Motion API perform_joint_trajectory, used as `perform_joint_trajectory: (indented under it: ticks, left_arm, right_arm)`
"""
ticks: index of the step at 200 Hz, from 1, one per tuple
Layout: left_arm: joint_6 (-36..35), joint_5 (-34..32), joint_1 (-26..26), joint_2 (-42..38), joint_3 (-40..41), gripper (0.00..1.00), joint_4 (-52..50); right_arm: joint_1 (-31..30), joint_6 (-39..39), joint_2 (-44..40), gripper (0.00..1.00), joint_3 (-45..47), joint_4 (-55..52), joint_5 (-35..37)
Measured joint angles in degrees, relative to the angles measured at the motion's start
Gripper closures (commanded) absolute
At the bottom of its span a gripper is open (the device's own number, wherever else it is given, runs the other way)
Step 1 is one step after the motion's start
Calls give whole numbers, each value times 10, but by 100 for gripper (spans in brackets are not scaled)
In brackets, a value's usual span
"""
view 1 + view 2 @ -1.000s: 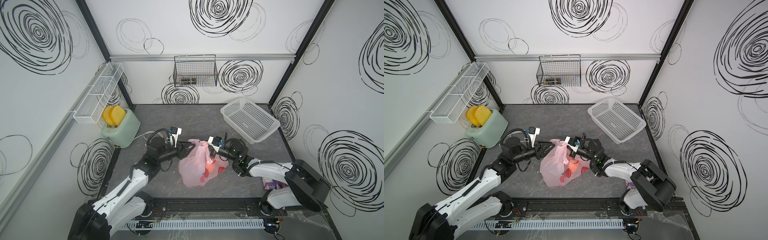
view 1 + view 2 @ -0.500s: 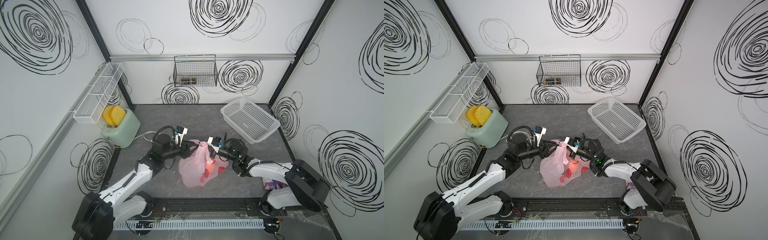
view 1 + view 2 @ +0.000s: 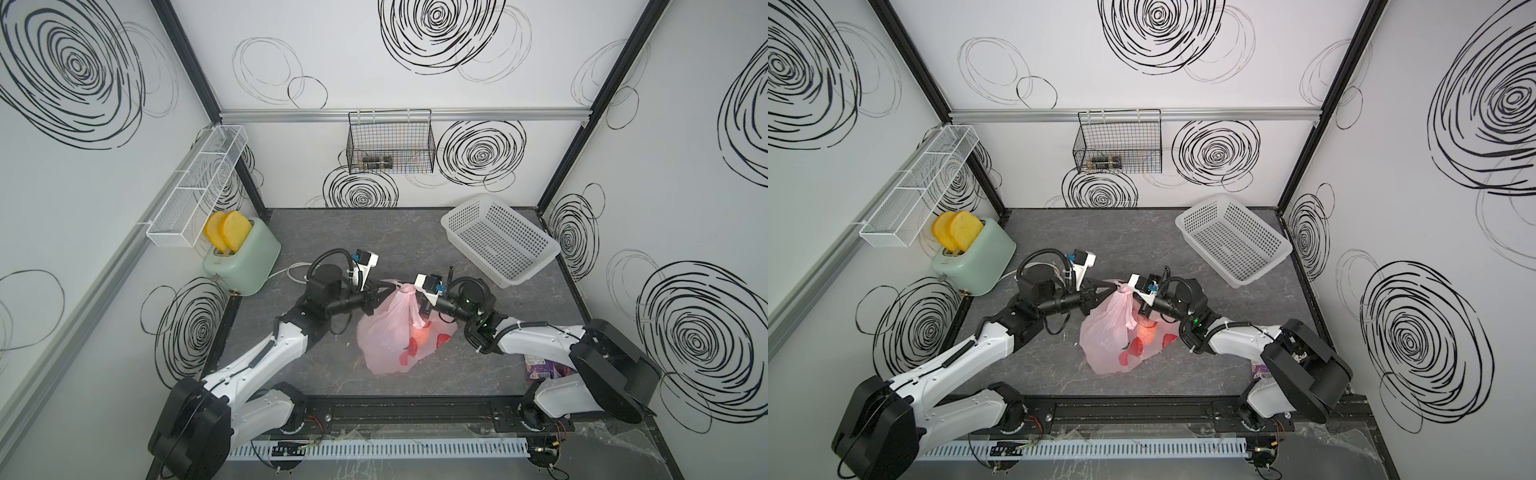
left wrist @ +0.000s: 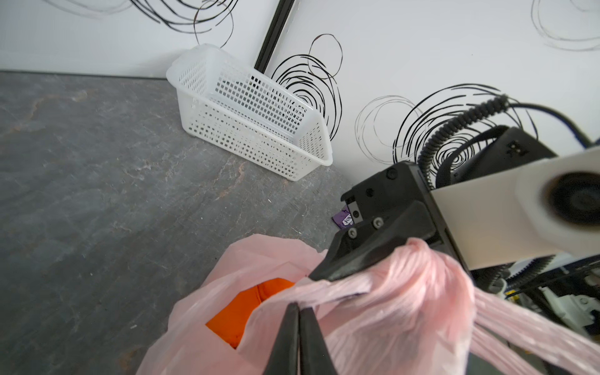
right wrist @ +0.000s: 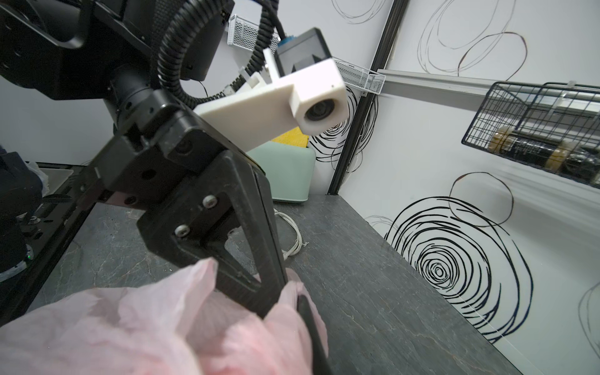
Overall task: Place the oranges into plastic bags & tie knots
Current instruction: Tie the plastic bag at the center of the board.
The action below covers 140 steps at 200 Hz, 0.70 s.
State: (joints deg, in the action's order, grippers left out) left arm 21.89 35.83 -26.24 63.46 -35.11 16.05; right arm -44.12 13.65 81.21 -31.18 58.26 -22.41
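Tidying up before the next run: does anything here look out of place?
A purple packet lies on the table, partly hidden under the right arm. The white basket sits at an angle to the walls.

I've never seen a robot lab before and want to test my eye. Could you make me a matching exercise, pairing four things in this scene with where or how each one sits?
Things:
1. toaster
2. pink bag
3. white plastic basket
4. black wire basket

Descriptions:
A. hangs on the back wall
B. empty, at the table's far right corner
C. mid-table, oranges inside
D. mint green, toast sticking up

Pairs: 1-D, 2-C, 3-B, 4-A
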Motion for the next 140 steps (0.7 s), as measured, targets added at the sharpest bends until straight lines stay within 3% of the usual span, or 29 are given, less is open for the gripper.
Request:
perform_joint_trajectory:
  ticks: [46, 82, 140]
  left_arm:
    - [-9, -28, 0, -10, 0, 100, -3]
    - [-19, -59, 0, -30, -5, 100, -19]
    - [-35, -72, 0, -37, -21, 100, -32]
  right_arm:
    - [-2, 0, -1, 95, 0, -7, 2]
    - [-3, 0, -5, 85, 0, -12, 10]
    - [-3, 0, -17, 90, 0, -16, 24]
